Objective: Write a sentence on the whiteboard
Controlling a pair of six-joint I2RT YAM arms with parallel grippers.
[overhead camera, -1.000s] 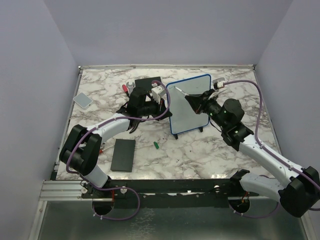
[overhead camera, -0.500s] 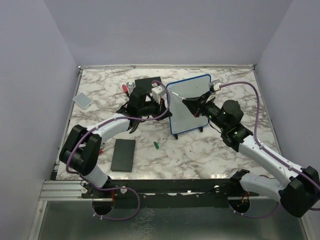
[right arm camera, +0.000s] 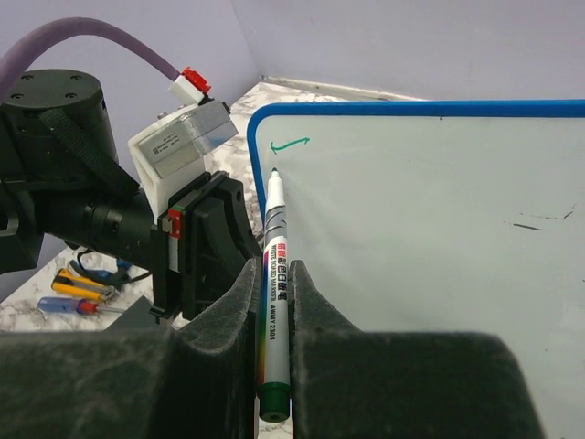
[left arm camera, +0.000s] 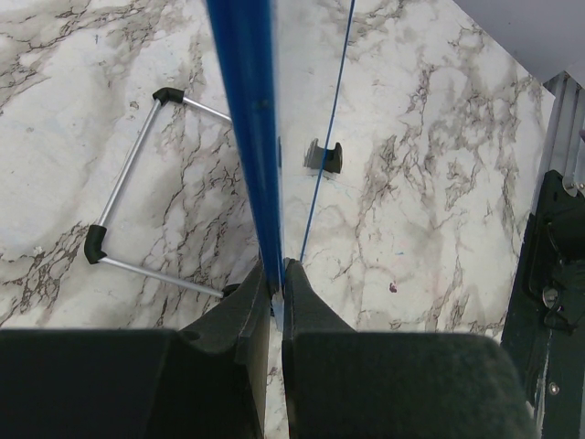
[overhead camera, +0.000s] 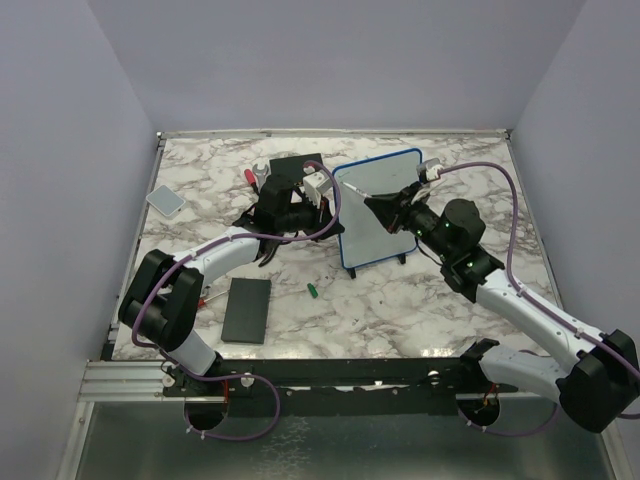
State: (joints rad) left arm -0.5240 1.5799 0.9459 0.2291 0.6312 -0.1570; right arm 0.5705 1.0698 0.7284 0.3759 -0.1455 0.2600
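Note:
The whiteboard (overhead camera: pixel 378 205) stands upright mid-table, blue-framed, with black feet. My left gripper (overhead camera: pixel 325 205) is shut on its left edge; the left wrist view shows the blue frame (left arm camera: pixel 245 137) pinched between the jaws (left arm camera: pixel 277 279). My right gripper (right arm camera: pixel 274 274) is shut on a white marker (right arm camera: pixel 274 265) with a green end. Its tip sits at the board's upper left corner, just below a short green stroke (right arm camera: pixel 291 143), the only lettering on the white face (right arm camera: pixel 430 229). In the top view the right gripper (overhead camera: pixel 385 207) is in front of the board's face.
A green marker cap (overhead camera: pixel 312 290) lies on the marble table (overhead camera: pixel 400 300) in front of the board. A flat black slab (overhead camera: pixel 247 309) lies near left, another (overhead camera: pixel 295 165) behind the left arm. A grey eraser (overhead camera: pixel 165 200) and screwdrivers (overhead camera: pixel 250 176) lie at the left. The board's wire stand (left arm camera: pixel 128 206) shows behind it.
My right gripper has shifted slightly left and down along the board's face with the marker. The left arm and the board have not moved.

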